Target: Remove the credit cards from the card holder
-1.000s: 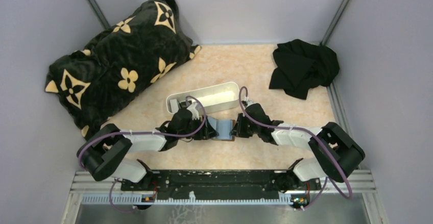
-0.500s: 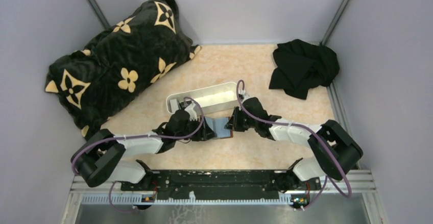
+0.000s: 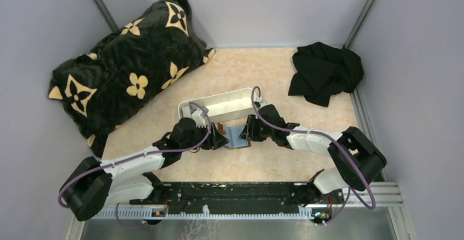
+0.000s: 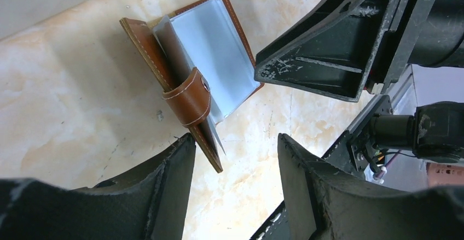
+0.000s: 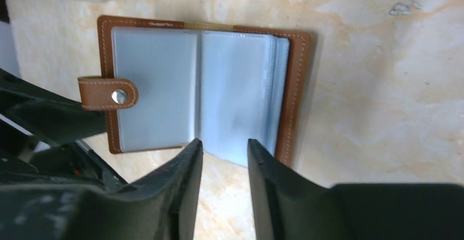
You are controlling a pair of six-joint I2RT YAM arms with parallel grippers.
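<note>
- Two black two-finger grippers flank the task's thing near the arm bases. The left gripper has its jaws spread wide and holds nothing. The right gripper has its jaws parted more narrowly at the sleeves' near edge, with nothing clamped.
- Between them, the brown leather folding card holder lies open on the pale marbled table. Its cloudy blue-grey plastic sleeves face up, and its snap strap sits on the left gripper's side.
- No credit cards show apart from the sleeves, so which pockets are filled cannot be told.
- The holder is probably light and floppy and will slide if pushed, so one gripper should pin a leather cover.
- Cards would be thin, stiff and slick; pinch an exposed edge at a pocket mouth.
- Just beyond the holder stands a long white plastic tray.
- Compared with a second ago, the left arm is stretched out longer, the right gripper has shifted toward the tray and the holder's middle, and the holder sits slightly farther from the bases.
</note>
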